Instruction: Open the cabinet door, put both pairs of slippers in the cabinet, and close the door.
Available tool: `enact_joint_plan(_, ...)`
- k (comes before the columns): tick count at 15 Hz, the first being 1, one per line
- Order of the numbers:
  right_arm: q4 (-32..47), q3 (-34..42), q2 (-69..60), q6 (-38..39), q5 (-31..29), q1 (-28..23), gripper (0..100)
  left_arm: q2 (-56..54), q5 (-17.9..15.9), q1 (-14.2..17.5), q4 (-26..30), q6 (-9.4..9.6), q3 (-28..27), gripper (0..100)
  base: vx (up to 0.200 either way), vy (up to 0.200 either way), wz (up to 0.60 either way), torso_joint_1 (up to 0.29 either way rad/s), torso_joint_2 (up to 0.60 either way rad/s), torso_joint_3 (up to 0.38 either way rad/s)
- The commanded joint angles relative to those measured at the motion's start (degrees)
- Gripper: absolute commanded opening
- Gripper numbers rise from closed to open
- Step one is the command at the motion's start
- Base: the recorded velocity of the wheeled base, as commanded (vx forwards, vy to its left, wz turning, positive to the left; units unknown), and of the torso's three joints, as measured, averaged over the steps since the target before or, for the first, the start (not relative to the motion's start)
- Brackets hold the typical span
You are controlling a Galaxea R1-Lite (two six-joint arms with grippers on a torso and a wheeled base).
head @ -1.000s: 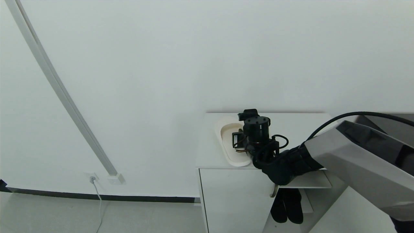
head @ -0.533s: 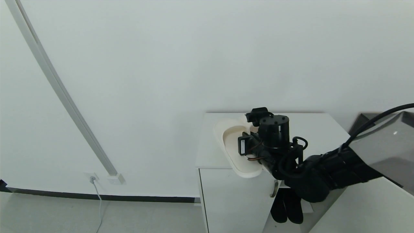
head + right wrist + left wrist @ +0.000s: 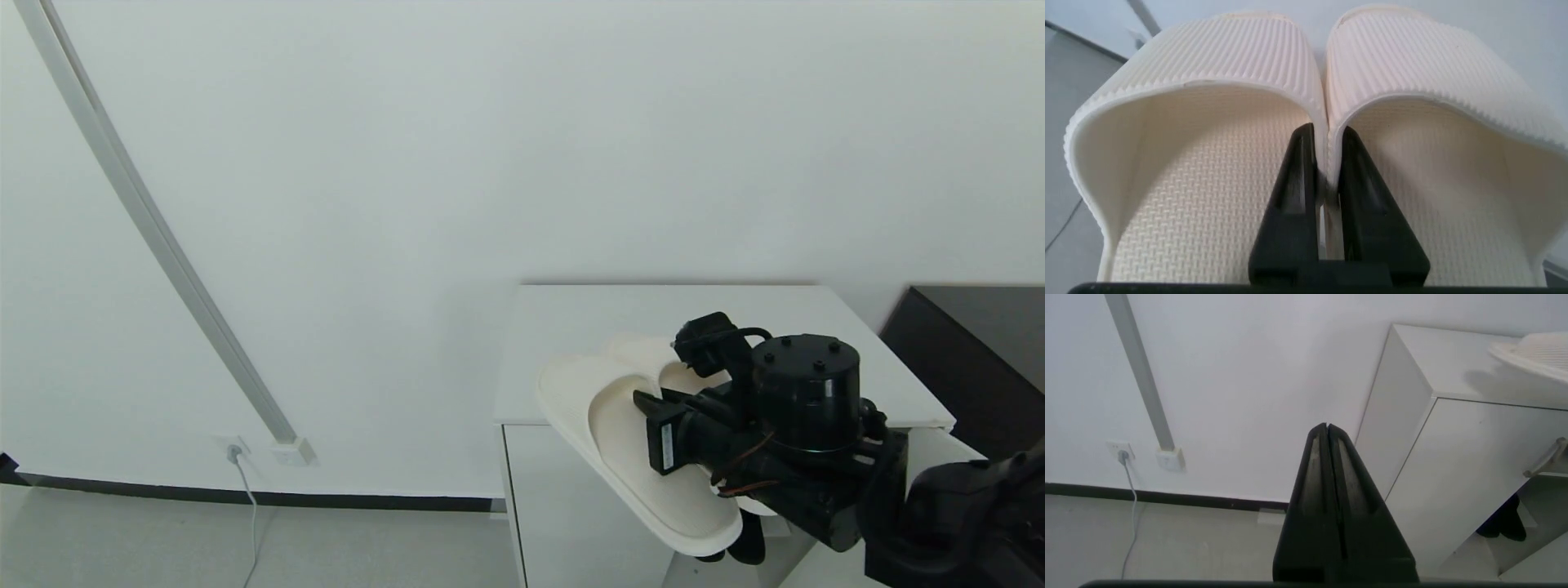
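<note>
Right gripper [image 3: 1321, 147] clamps the cream slippers [image 3: 620, 441] by their touching inner walls, before the cabinet [image 3: 571, 506]; likely light, bendy foam; left gripper [image 3: 1328, 433] pressed together, empty.

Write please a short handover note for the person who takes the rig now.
Right gripper: shut on the cream slippers, pinching their inner edges together, held in the air before the cabinet.
Left gripper: shut, empty, near the cabinet.
Done: cabinet open; black slippers inside, low.
Left: put the cream pair inside, shut the cabinet.
</note>
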Motion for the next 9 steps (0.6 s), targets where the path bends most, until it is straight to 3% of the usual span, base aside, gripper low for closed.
enact_joint_plan(1,0.0,1.61,-2.92,-0.1,-0.06,0.06,0,0.0,0.01,0.06,0.0,-0.02,0.01,0,0.0,0.0,0.0,0.0,0.0,0.0)
enact_joint_plan(9,0.18,4.25,-5.64,-0.1,-0.06,-0.2,0,0.0,0.01,-0.02,0.0,-0.02,0.01,0,0.0,0.0,0.0,0.0,0.0,0.0)
